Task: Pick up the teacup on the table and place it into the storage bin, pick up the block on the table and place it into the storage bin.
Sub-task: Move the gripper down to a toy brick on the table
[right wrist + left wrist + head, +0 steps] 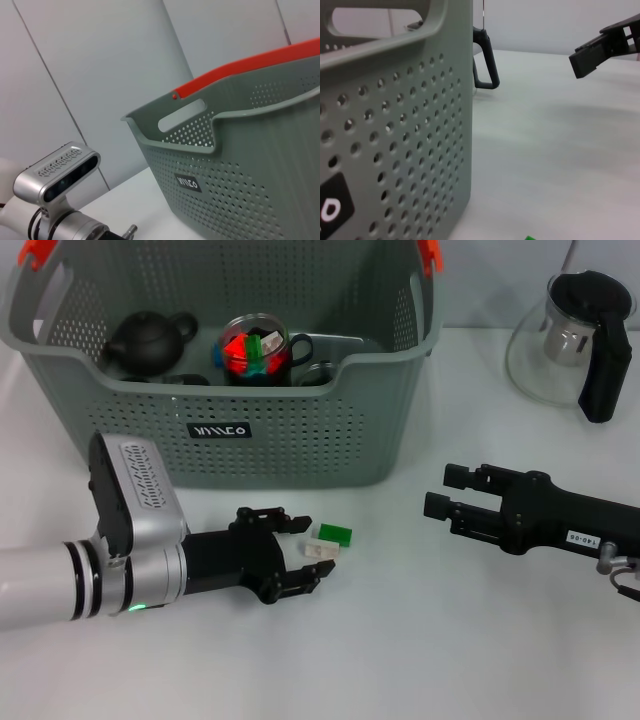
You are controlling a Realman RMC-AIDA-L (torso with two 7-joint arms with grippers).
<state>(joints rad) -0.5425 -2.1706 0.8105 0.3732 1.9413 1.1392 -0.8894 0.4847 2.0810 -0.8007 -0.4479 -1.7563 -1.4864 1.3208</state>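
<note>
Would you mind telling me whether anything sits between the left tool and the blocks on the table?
Nothing visible does. The left tool is open around the white block, with the green block just beyond it, before the storage bin.

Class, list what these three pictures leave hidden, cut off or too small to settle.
- White block: head view, too small to tell whether the left hand touches it.
- Green block: left wrist view, cut off by the bottom edge.
- Storage bin floor: head view, near wall hides it.
- Glass teapot: left wrist view, bin hides all but its handle.
- Right hand: absent from its own wrist view.
</note>
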